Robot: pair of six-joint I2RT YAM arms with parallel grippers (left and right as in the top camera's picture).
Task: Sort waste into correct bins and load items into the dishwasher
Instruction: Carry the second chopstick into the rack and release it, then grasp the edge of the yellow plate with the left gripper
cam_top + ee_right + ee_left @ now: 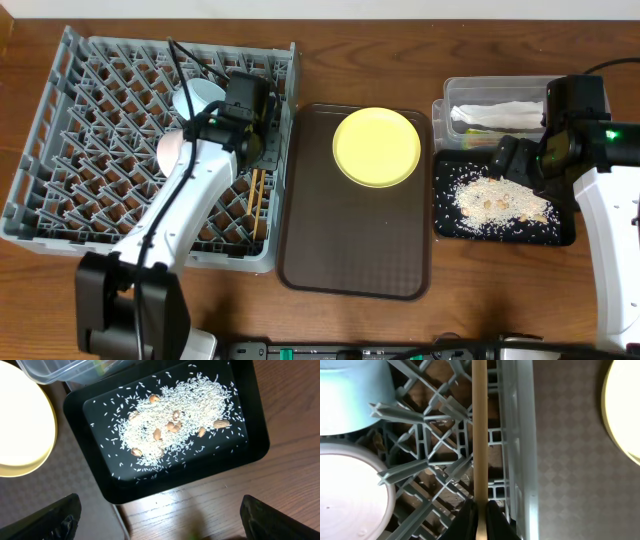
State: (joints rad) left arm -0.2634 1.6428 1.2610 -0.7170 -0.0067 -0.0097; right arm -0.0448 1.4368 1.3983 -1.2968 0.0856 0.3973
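The grey dish rack (100,120) lay under the left gripper (480,510), its side wall just right of the fingers (465,522). Beyond that wall, further right, sat the brown serving tray (355,250). The shallow black tray (242,455) lay just ahead of the right gripper (170,525), with the clear tub (50,370) past its far left corner. The yellow plate (20,425) sat on the serving tray, ahead and to the left of the right fingers (65,517).

Left of the left fingers, in the rack, were a light blue bowl (350,395) and, nearer, a white bowl (345,495). Those fingers were pinched tight on a wooden chopstick (480,435) that ran straight ahead over the rack's grid. The crumpled napkin (497,115) lay in the tub. Rice scraps (175,420) were strewn in the black tray. The right fingers stood wide apart, holding nothing.
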